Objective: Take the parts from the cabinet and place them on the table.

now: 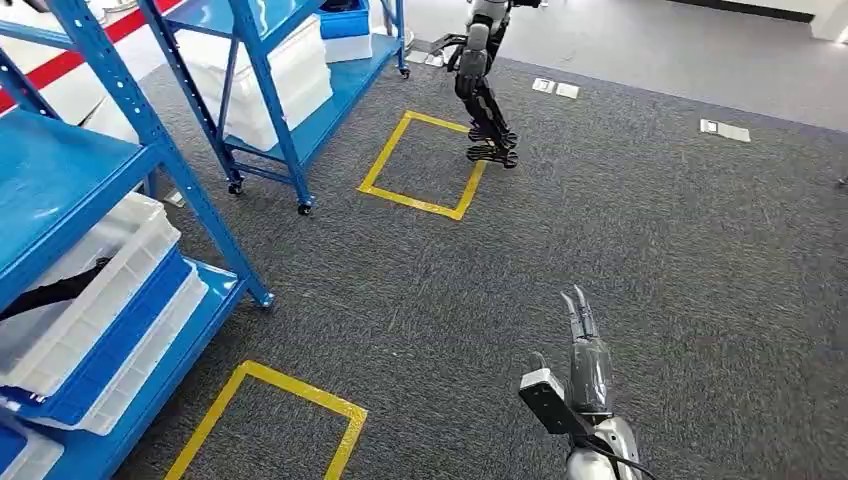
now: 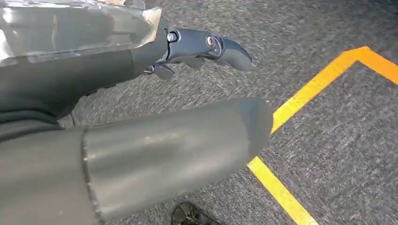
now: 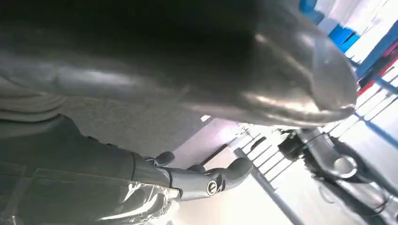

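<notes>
On grey carpet, two blue racks (image 1: 120,170), two yellow squares (image 1: 425,165), both hands' (image 1: 585,355) fingers (image 2: 206,47) spread, empty.

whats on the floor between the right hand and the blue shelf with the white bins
In the head view, mostly bare grey carpet lies between the right hand and the blue shelf holding white bins. A yellow tape square sits beside the shelf's lower end.

Bins (image 1: 90,320) on rack shelves (image 1: 60,170) left; floor squares (image 1: 425,165) beside racks.

Blue shelving (image 1: 150,130), white bins (image 1: 95,290), grey speckled carpet (image 1: 640,260), yellow floor outlines (image 1: 420,165).
</notes>
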`<state>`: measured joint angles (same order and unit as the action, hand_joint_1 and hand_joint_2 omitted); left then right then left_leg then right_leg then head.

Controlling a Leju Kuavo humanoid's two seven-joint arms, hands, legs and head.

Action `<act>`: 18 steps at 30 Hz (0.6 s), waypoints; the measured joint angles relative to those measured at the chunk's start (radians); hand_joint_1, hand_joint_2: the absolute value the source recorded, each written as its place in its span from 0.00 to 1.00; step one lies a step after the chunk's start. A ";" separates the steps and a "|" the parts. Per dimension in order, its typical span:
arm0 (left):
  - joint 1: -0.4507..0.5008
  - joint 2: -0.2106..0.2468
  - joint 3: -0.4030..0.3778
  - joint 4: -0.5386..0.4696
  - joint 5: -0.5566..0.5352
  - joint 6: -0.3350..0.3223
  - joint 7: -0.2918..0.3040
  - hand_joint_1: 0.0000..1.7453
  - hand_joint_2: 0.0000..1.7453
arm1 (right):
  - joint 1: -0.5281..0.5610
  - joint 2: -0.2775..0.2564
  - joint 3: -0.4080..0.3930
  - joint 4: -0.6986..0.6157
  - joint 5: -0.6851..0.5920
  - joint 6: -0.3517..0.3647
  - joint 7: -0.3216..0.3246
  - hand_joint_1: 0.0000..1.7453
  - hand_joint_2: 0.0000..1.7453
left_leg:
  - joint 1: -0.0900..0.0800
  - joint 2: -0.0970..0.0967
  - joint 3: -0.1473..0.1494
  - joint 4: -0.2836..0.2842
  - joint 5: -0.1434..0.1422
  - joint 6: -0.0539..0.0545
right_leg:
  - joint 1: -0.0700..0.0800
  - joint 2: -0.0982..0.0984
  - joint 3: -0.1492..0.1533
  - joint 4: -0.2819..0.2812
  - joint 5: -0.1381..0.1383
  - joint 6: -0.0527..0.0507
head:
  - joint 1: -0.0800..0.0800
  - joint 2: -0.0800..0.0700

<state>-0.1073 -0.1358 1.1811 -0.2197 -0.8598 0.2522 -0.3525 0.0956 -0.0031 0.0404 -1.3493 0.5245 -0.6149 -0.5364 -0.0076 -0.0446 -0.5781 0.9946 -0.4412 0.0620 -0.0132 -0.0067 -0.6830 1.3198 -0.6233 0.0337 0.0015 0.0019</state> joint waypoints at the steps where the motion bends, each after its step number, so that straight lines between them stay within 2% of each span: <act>1: 0.001 -0.004 0.000 0.000 0.000 0.001 0.000 0.00 0.00 | -0.001 -0.002 0.000 -0.005 0.008 0.000 0.002 0.00 0.00 | 0.008 -0.047 0.001 0.013 -0.009 -0.015 | -0.019 0.041 0.128 -0.288 0.129 0.045 | 0.000 0.000; 2: 0.001 -0.002 0.000 0.000 0.000 0.002 0.000 0.00 0.00 | -0.002 -0.001 0.000 -0.005 0.008 0.000 0.002 0.00 0.00 | 0.002 -0.055 -0.002 0.021 -0.014 -0.023 | -0.010 0.051 0.128 -0.294 0.125 0.032 | 0.001 0.000; 3: 0.001 -0.002 0.000 0.000 0.000 0.002 0.000 0.00 0.00 | -0.001 -0.001 0.000 -0.008 0.010 0.000 0.004 0.00 0.00 | 0.002 -0.059 -0.004 0.023 -0.015 -0.026 | -0.011 0.037 0.127 -0.298 0.129 0.016 | 0.000 0.000; 5: 0.006 -0.002 0.000 0.000 0.000 0.003 0.000 0.00 0.00 | -0.001 0.000 0.000 -0.009 0.014 0.000 0.004 0.00 0.00 | 0.005 -0.068 -0.010 0.018 -0.010 -0.033 | -0.006 0.027 0.135 -0.297 0.131 0.001 | 0.001 0.000; 6: 0.007 0.000 0.000 0.000 0.000 0.004 0.000 0.00 0.00 | -0.001 0.002 0.000 -0.012 0.014 0.000 0.005 0.00 0.00 | 0.006 -0.072 -0.011 0.021 -0.012 -0.036 | -0.014 0.020 0.136 -0.299 0.134 -0.005 | 0.001 0.000; 7: 0.008 0.000 0.000 0.000 0.000 0.005 0.000 0.00 0.00 | -0.003 0.003 0.000 -0.014 0.014 0.000 0.005 0.00 0.00 | 0.005 -0.029 -0.027 0.047 -0.020 -0.042 | -0.014 0.013 0.137 -0.301 0.135 -0.009 | 0.001 0.000; 8: 0.007 -0.001 0.000 0.000 0.000 0.005 0.000 0.00 0.00 | -0.001 0.002 0.000 -0.017 0.015 0.000 0.005 0.00 0.00 | 0.002 0.007 -0.049 0.089 -0.047 -0.047 | -0.014 0.005 0.140 -0.301 0.132 -0.014 | -0.002 0.000; 9: 0.004 -0.001 0.000 0.000 0.000 0.005 0.000 0.00 0.00 | 0.001 0.003 0.000 -0.018 0.017 0.000 0.005 0.00 0.00 | 0.005 0.024 -0.083 0.155 -0.085 -0.052 | -0.011 -0.003 0.141 -0.301 0.130 -0.022 | -0.004 0.000; 10: 0.002 -0.001 0.000 0.000 0.000 0.005 0.000 0.00 0.00 | 0.002 0.003 0.000 -0.018 0.017 0.000 0.005 0.00 0.00 | 0.008 0.031 -0.125 0.235 -0.121 -0.055 | -0.009 -0.016 0.142 -0.301 0.129 -0.025 | -0.004 0.000; 11: 0.001 -0.002 0.000 0.000 0.000 0.005 0.000 0.00 0.00 | 0.002 0.003 0.000 -0.018 0.017 0.000 0.005 0.00 0.00 | 0.010 0.032 -0.159 0.295 -0.142 -0.057 | -0.007 -0.026 0.141 -0.301 0.127 -0.027 | -0.004 0.000; 12: 0.003 -0.002 0.000 0.000 0.000 0.005 0.000 0.00 0.00 | 0.002 0.002 0.000 -0.018 0.017 0.000 0.005 0.00 0.00 | 0.010 0.034 -0.177 0.323 -0.141 -0.056 | -0.005 -0.037 0.142 -0.301 0.126 -0.029 | -0.004 0.000; 13: 0.004 -0.002 0.000 0.000 0.000 0.005 0.000 0.00 0.00 | 0.002 0.003 0.000 -0.018 0.017 0.000 0.005 0.00 0.00 | 0.010 0.036 -0.171 0.305 -0.119 -0.054 | -0.004 -0.047 0.143 -0.301 0.124 -0.031 | -0.004 0.000; 14: 0.005 -0.002 0.000 0.000 0.000 0.005 0.000 0.00 0.00 | 0.002 0.003 0.000 -0.019 0.017 0.000 0.005 0.00 0.00 | 0.010 0.039 -0.145 0.252 -0.083 -0.050 | -0.002 -0.056 0.145 -0.301 0.122 -0.033 | -0.004 0.000; 15: 0.004 -0.002 0.000 0.000 0.000 0.005 0.000 0.00 0.00 | 0.002 0.004 0.000 -0.019 0.018 0.000 0.005 0.00 0.00 | 0.008 0.049 -0.101 0.168 -0.038 -0.042 | 0.000 -0.066 0.148 -0.301 0.120 -0.035 | -0.004 0.000; 16: 0.003 -0.001 0.000 0.000 0.000 0.005 0.000 0.00 0.00 | 0.002 0.005 0.000 -0.021 0.021 0.000 0.005 0.00 0.00 | 0.002 0.085 -0.049 0.076 -0.001 -0.029 | 0.001 -0.075 0.152 -0.301 0.118 -0.033 | -0.004 0.000; 17: -0.001 0.000 0.000 0.000 0.000 0.005 0.000 0.00 0.00 | 0.002 0.006 0.000 -0.024 0.024 0.000 0.005 0.00 0.00 | -0.013 0.148 -0.028 0.034 -0.015 -0.018 | 0.005 -0.084 0.155 -0.301 0.114 -0.028 | -0.004 0.000; 18: -0.005 0.000 0.000 0.000 0.000 0.006 0.000 0.00 0.00 | 0.002 0.006 0.000 -0.025 0.024 0.000 0.006 0.00 0.00 | -0.016 0.135 -0.030 0.031 -0.014 -0.019 | 0.012 -0.091 0.154 -0.301 0.110 -0.023 | -0.004 0.000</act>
<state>-0.1121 -0.1362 1.1814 -0.2197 -0.8602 0.2579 -0.3529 0.0974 0.0027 0.0401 -1.3741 0.5489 -0.6149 -0.5302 -0.0233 0.0908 -0.6084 1.0259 -0.4549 0.0427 -0.0015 -0.0980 -0.5290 1.0191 -0.5131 0.0106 -0.0023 0.0019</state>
